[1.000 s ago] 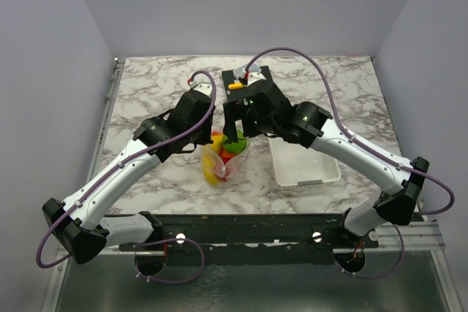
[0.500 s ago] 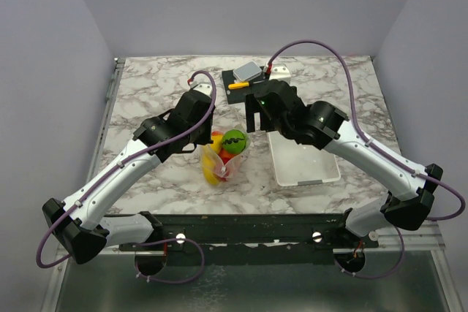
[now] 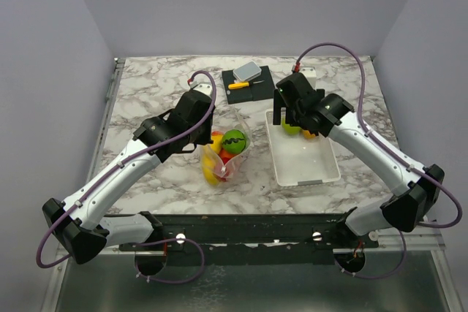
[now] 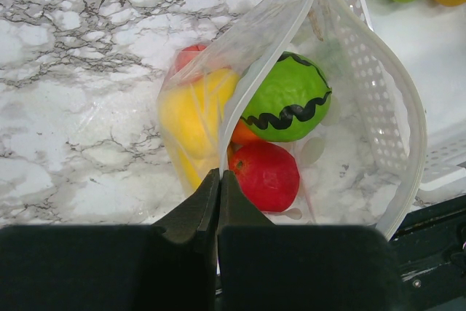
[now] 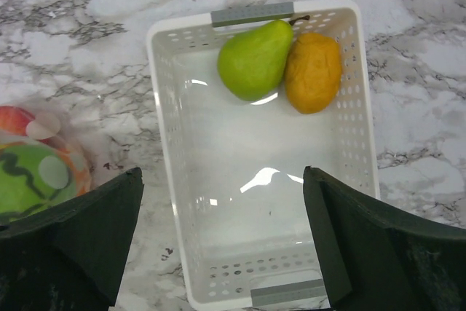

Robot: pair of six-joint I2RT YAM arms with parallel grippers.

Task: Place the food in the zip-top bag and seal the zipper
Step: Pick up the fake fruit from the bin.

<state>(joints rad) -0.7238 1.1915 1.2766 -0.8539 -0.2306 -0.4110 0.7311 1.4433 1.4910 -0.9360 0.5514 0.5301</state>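
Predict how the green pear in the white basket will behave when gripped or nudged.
The green pear looks glossy and hard, so it may slip in a pinch. Its rounded, tapering body could roll if nudged, though the orange fruit beside it and the wall of the white basket would probably check it.

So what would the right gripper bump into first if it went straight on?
The right gripper would most likely meet the green pear or the far wall of the white basket. The green pear and orange fruit lie at its far end, the pear seemingly close to that line, though depth is unclear.
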